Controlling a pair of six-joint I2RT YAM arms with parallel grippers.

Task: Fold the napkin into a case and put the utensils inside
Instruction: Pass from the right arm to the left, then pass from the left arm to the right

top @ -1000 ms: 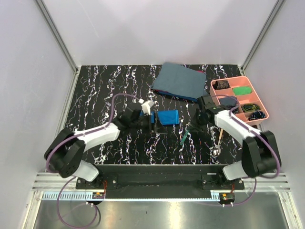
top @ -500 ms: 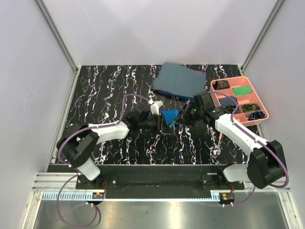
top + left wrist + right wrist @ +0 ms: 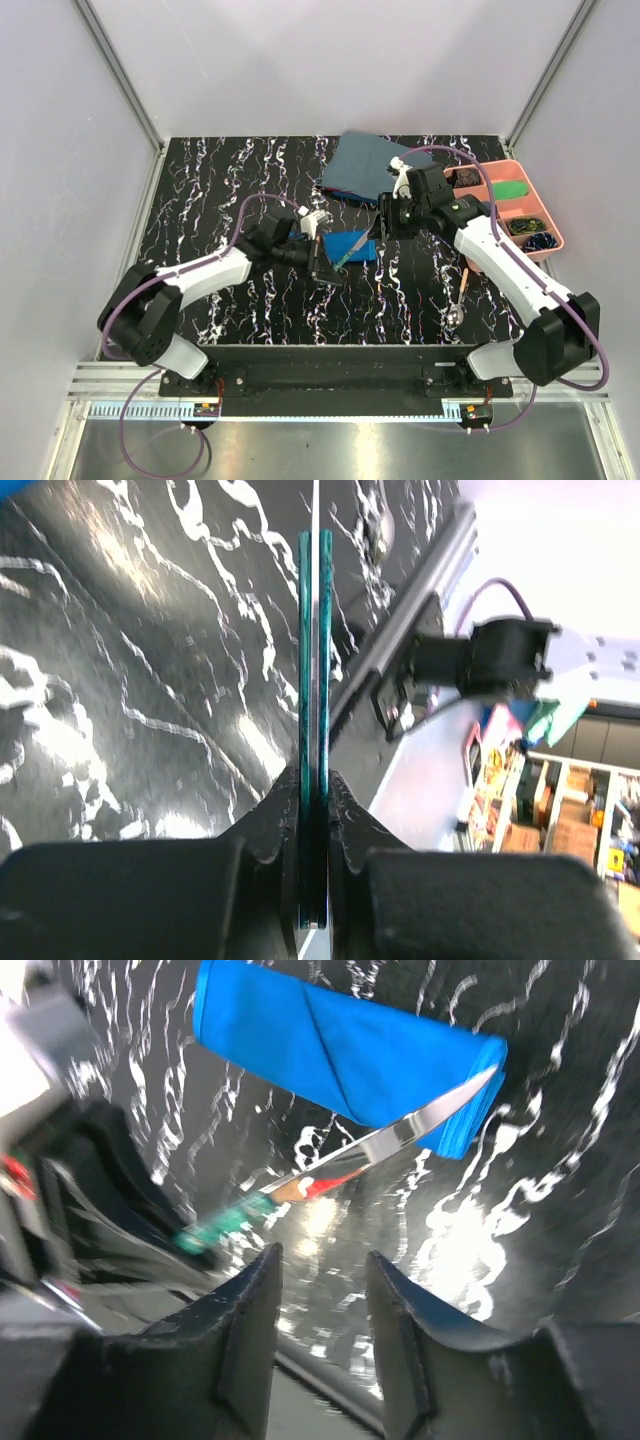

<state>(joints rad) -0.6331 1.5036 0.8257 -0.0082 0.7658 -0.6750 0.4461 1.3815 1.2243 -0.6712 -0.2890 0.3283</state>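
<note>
The napkin lies folded into a bright blue case (image 3: 352, 245) (image 3: 340, 1050) at the table's middle. A green-handled utensil (image 3: 343, 254) (image 3: 313, 660) (image 3: 380, 1140) points its silvery blade at the case's open end, held in the air above it. My left gripper (image 3: 321, 260) (image 3: 313, 780) is shut on the green handle, just in front of the case. My right gripper (image 3: 388, 223) (image 3: 320, 1290) hangs open above and right of the case, with nothing between its fingers. A second utensil (image 3: 461, 292), a spoon with a wooden handle, lies on the table at the right.
A dull grey-blue cloth (image 3: 380, 170) lies at the back behind the case. A pink compartment tray (image 3: 549, 213) with small items stands at the right edge. White walls enclose the black marbled table (image 3: 220, 190) on three sides.
The right gripper carried the green-handled utensil from the table to the case, then opened and drew back. The left gripper shut on the handle.
</note>
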